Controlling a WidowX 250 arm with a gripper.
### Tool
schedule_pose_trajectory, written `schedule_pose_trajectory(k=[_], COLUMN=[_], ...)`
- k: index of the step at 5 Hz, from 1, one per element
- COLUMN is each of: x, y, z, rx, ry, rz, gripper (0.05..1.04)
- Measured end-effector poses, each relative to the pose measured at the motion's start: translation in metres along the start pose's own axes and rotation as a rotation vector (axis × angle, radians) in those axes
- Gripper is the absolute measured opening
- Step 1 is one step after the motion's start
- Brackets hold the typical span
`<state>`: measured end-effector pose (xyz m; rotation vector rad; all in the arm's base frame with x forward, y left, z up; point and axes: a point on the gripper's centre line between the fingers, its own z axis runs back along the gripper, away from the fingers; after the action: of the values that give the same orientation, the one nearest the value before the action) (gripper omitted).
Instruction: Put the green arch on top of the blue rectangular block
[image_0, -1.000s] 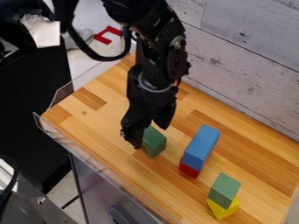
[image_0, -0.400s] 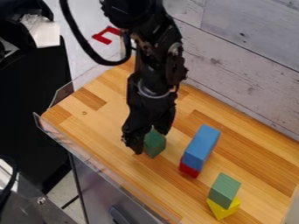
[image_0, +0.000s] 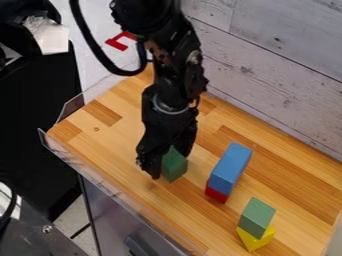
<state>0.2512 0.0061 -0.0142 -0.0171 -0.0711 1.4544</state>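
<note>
Camera view, clock taken around the arch with 12 at the top: the claw (image_0: 168, 167) is down at the arch (image_0: 175, 165), upper centre-left on the table (image_0: 103, 137); whether it is clamped on it, I can't tell. At 3, the blue block (image_0: 230, 164) sits on a red one (image_0: 216, 194), wood between it and the arch. Near 4, a green block (image_0: 257, 217) tops a yellow one (image_0: 254, 240). The wall (image_0: 280, 85) runs from 12 to 3, the clear rim (image_0: 110, 196) past 8; wood stretches toward 10.
</note>
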Motion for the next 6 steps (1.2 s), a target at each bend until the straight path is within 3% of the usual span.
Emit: schedule_pose_trajectory(k=[1,2,3,4,5,6], x=[0.002,0.005,0.011,0.012,0.009,0.004], y=[-0.001,0.003,0.004,0.006,0.008,-0.004], z=[-0.005,-0.006,0.019,0.046,0.077,0.108], rx=[-0.006,-0.013,-0.047,-0.068,-0.089,-0.100], ry=[0.019,0.006,-0.064,-0.100,-0.102,-0.116], rz=[-0.038,-0.129,-0.269,-0.388,-0.568,-0.822], gripper=[0.952,0.670,0.589,0.589,0.589,0.589])
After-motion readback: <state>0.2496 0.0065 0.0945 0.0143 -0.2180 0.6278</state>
